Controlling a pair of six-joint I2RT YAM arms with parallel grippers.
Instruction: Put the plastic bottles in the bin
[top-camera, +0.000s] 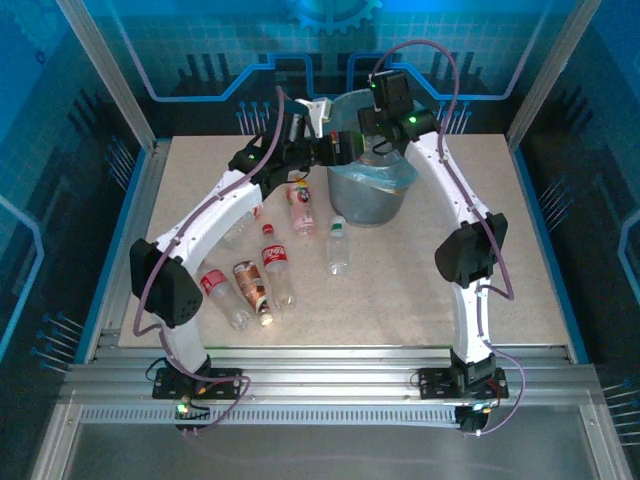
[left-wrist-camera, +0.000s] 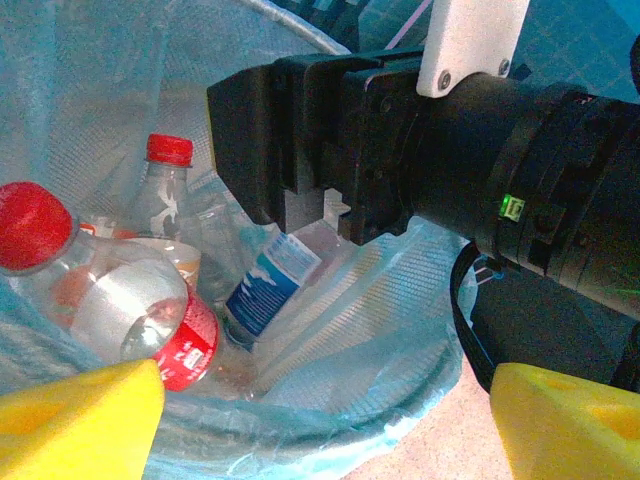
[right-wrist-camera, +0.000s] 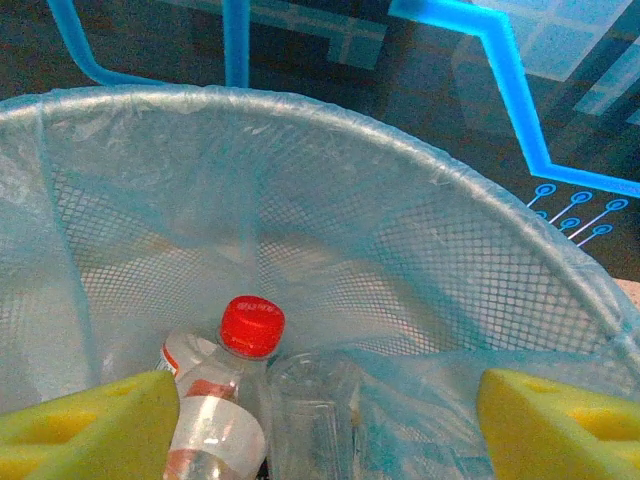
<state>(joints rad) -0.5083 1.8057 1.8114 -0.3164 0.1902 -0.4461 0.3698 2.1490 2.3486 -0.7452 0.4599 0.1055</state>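
The bin (top-camera: 372, 203), grey with a light-blue bag, stands at the back middle of the table. Several plastic bottles lie inside it: a red-capped one (left-wrist-camera: 168, 172), a blue-labelled one (left-wrist-camera: 268, 288), and a red cap (right-wrist-camera: 252, 326) beside a clear bottle (right-wrist-camera: 312, 410). My left gripper (left-wrist-camera: 325, 430) hovers open at the bin's left rim (left-wrist-camera: 340, 425), nothing between its yellow fingers (left-wrist-camera: 85, 420). My right gripper (right-wrist-camera: 320, 430) hangs open over the bin's mouth, its fingers (right-wrist-camera: 560, 425) wide apart and empty. On the table lie more bottles: pink-labelled (top-camera: 300, 210), green-capped (top-camera: 338, 246), red-labelled (top-camera: 277, 264).
A brown-labelled bottle (top-camera: 252, 286) and a red-capped one (top-camera: 222, 297) lie near the left arm's base. The right gripper's black body (left-wrist-camera: 400, 150) sits close in front of the left wrist, above the bin. Metal frame posts (top-camera: 110, 75) bound the table.
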